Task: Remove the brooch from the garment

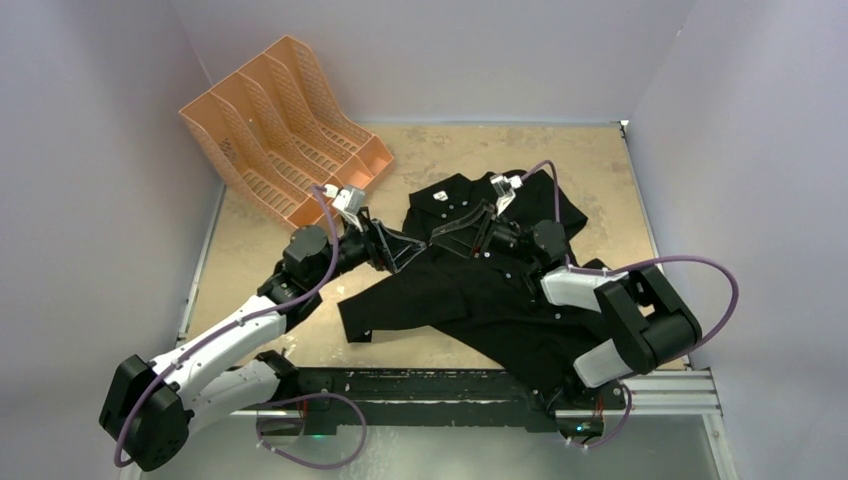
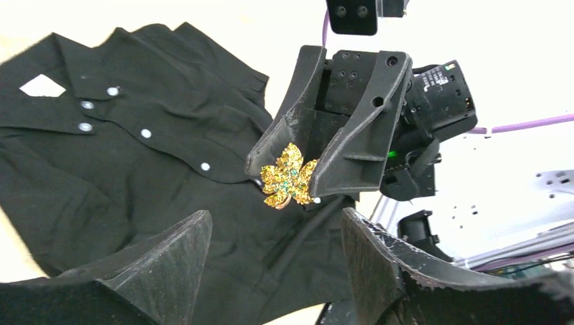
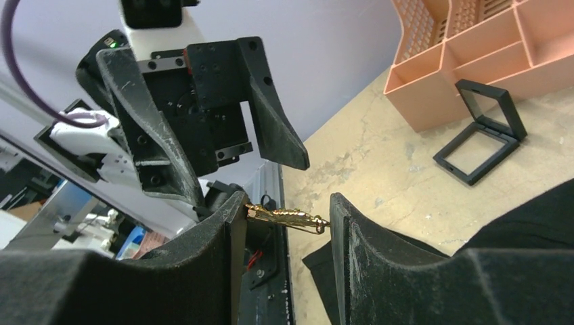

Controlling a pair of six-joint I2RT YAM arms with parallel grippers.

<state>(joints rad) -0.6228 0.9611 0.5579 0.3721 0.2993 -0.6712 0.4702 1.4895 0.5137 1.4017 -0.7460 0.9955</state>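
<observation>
The brooch (image 2: 289,176) is pinched between the fingers of the right end effector (image 3: 285,210). It hangs in the air over the middle of the garment (image 1: 470,290) and does not lie on the cloth. From the left wrist view its gold leaf face shows whole, with no black fabric caught on it. From the right wrist view it is seen edge-on, spanning the gap between the two fingers, with dark robot parts and some bare surface (image 1: 560,160) behind it. It therefore looks to be free of the shirt, though the pin at its back is too small to check.

The left end effector (image 2: 276,227) faces the right one closely from the left. Its jaws are spread and grasp nothing.

The shirt lies crumpled across the centre and right of the surface, collar and white buttons toward the far side. A peach file rack (image 1: 285,110) stands at the far left. A small open black case (image 3: 482,139) lies flat just beside it on the near side.

The step in hand appears to be the last of the removal, carrying the freed brooch clear of the shirt. The next move calls for the right arm to keep a firm pinch on so small and thin a piece. It should lift away without snagging the cloth, then find a bare spot to set the brooch down. The left arm needs to back off so the two do not collide.
</observation>
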